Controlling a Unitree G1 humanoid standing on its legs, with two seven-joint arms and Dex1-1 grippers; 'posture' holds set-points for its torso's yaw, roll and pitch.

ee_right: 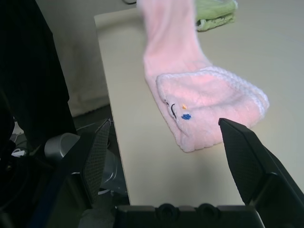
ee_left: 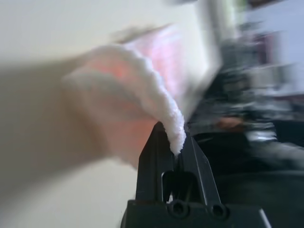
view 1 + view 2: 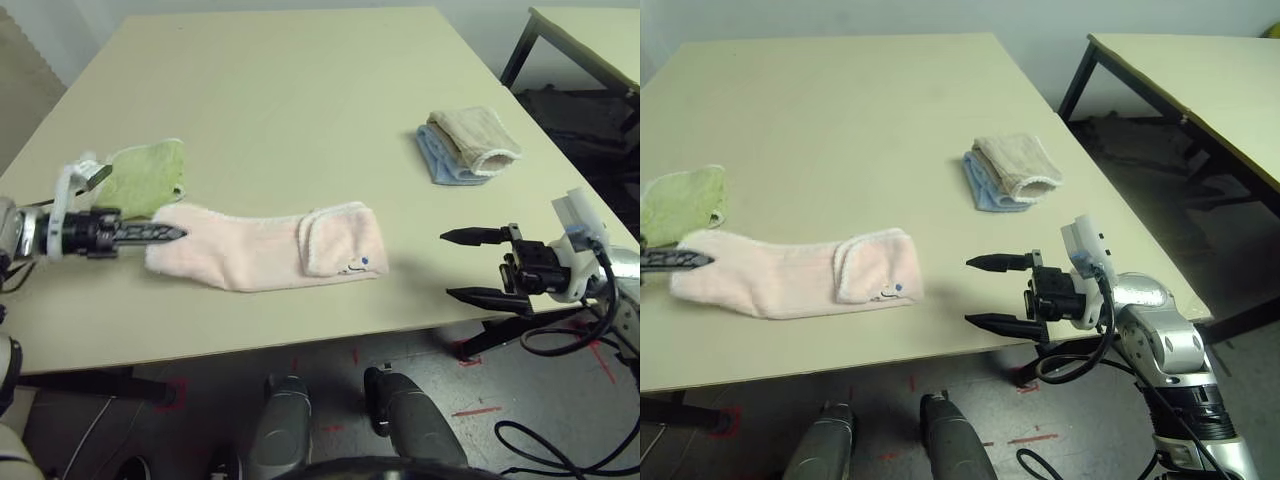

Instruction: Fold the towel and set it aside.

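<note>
The pale pink towel (image 3: pixel 250 250) lies as a long strip near the table's front edge. Its right end is folded back over itself, and the small dark logo with a blue dot (image 1: pixel 183 111) faces up there. My left gripper (image 3: pixel 180 233) is shut on the towel's left end, and in the left wrist view the black fingers (image 2: pixel 152 152) pinch the fluffy edge (image 2: pixel 173 128). My right gripper (image 3: pixel 448 265) stands open a short way right of the towel's folded end, over the table's front edge. It points toward the towel and holds nothing.
A small light-green cloth (image 3: pixel 145 175) lies just behind the towel's left end. Folded beige and blue cloths (image 3: pixel 467 145) sit at the right of the table (image 3: pixel 300 90). A second table (image 3: pixel 590 30) stands at the far right, and cables (image 3: pixel 560 440) lie on the floor.
</note>
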